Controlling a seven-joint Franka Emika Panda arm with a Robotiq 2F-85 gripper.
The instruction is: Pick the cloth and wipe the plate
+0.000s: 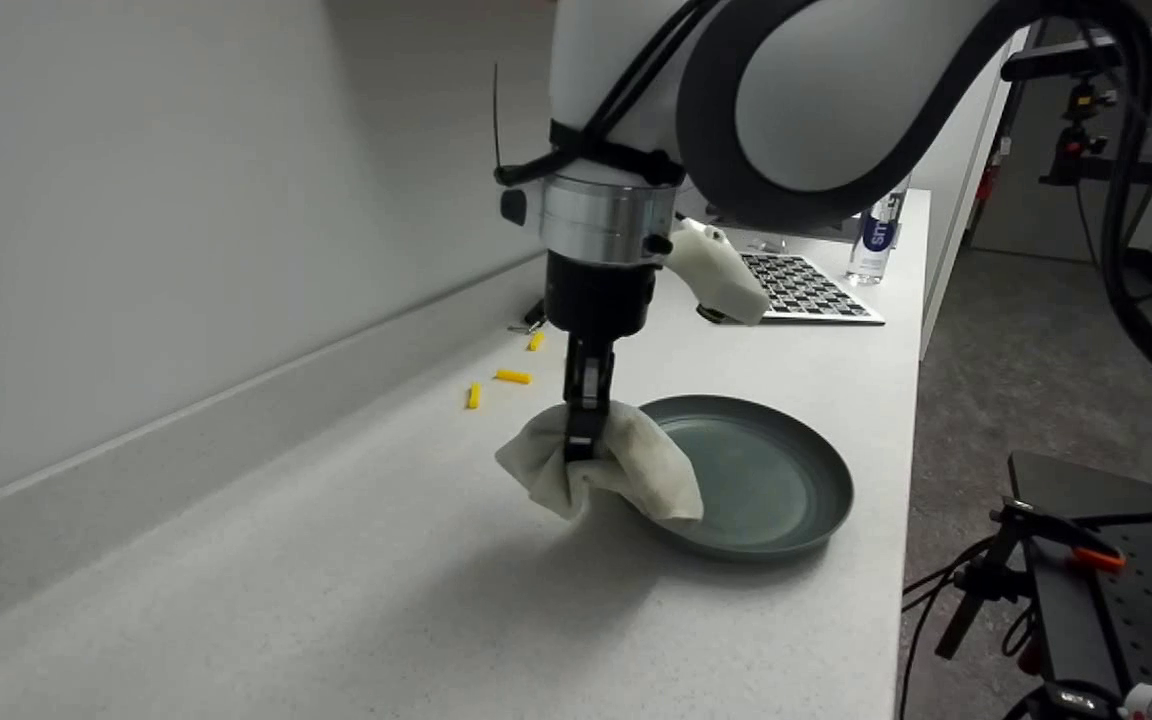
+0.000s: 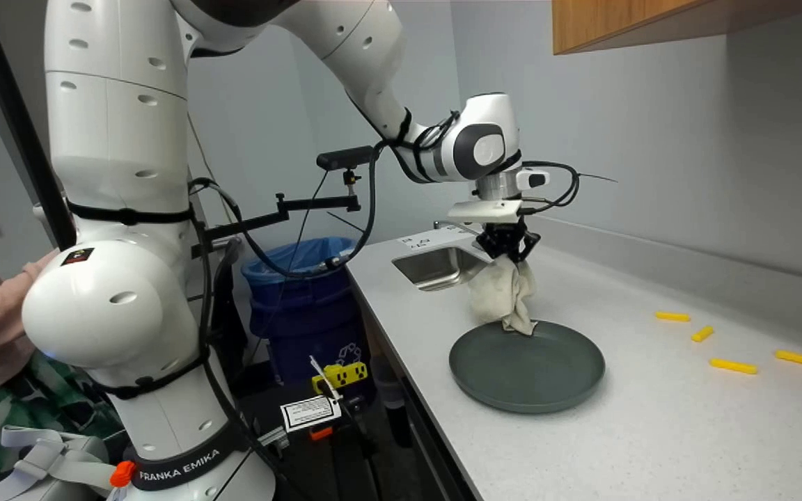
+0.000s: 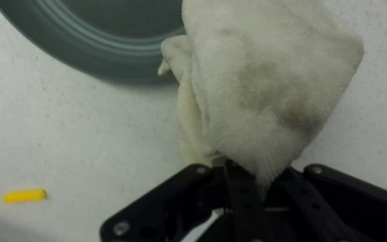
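Observation:
The off-white cloth hangs bunched from my gripper; it shows in both exterior views point(image 1: 651, 465) point(image 2: 502, 292) and fills much of the wrist view point(image 3: 264, 74), with a dark smudge. My gripper point(image 1: 582, 445) is shut on the cloth; the cloth covers its fingertips in the wrist view point(image 3: 259, 174). The dark green plate point(image 1: 746, 480) lies flat on the counter. It also shows in an exterior view point(image 2: 530, 376) and at the top left of the wrist view point(image 3: 113, 53). The cloth's lower end overlaps the plate's edge; I cannot tell if they touch.
Several yellow sticks point(image 1: 513, 376) lie on the counter near the wall. A checkered board point(image 1: 801, 285) and a bottle point(image 1: 874, 240) stand farther back. A sink point(image 2: 441, 268) is set in the counter. A wooden cabinet point(image 2: 624, 28) hangs above. The counter's open edge runs beside the plate.

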